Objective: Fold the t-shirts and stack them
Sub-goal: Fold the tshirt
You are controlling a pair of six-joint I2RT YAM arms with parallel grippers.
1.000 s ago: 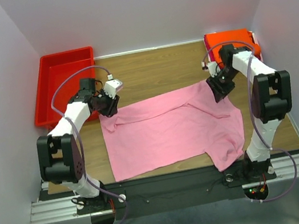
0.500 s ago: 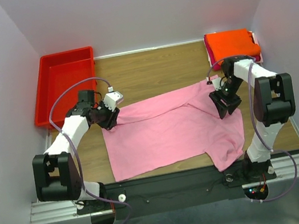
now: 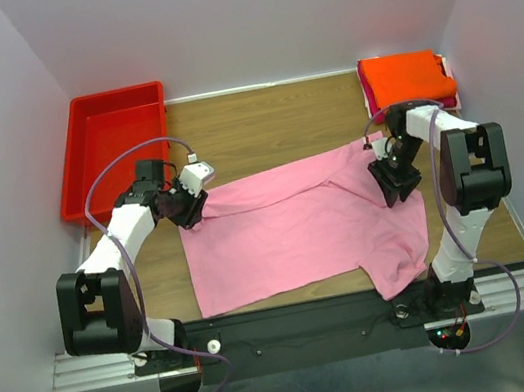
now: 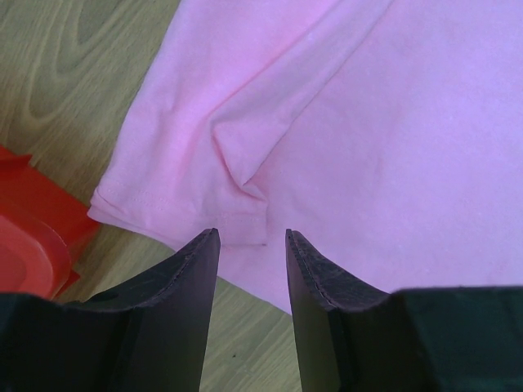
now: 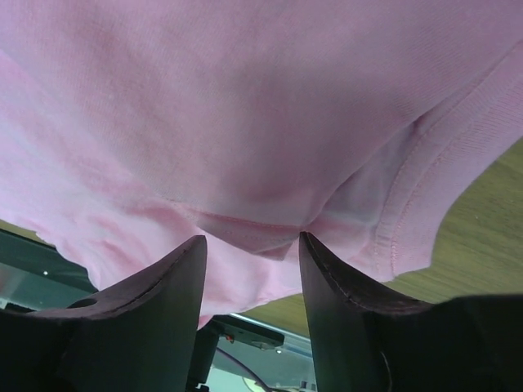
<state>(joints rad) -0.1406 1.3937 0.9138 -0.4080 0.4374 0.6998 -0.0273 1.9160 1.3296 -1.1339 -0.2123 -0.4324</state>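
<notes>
Grippers, left (image 4: 252,245) and right (image 5: 252,249), both parted and empty, poised over opposite edges of spread pink t-shirt (image 3: 299,235), presumably to pinch for folding.

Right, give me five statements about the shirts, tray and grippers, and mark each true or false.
1. The light pink t-shirt lies spread on the table. True.
2. The red tray holds a folded shirt. False: it looks empty.
3. The folded orange t-shirt sits at the far right corner. True.
4. The left gripper is clamped shut on cloth. False: its jaws stand apart over the shirt's edge, with nothing between them.
5. The right gripper is over the orange shirt. False: it is at the pink shirt.
</notes>
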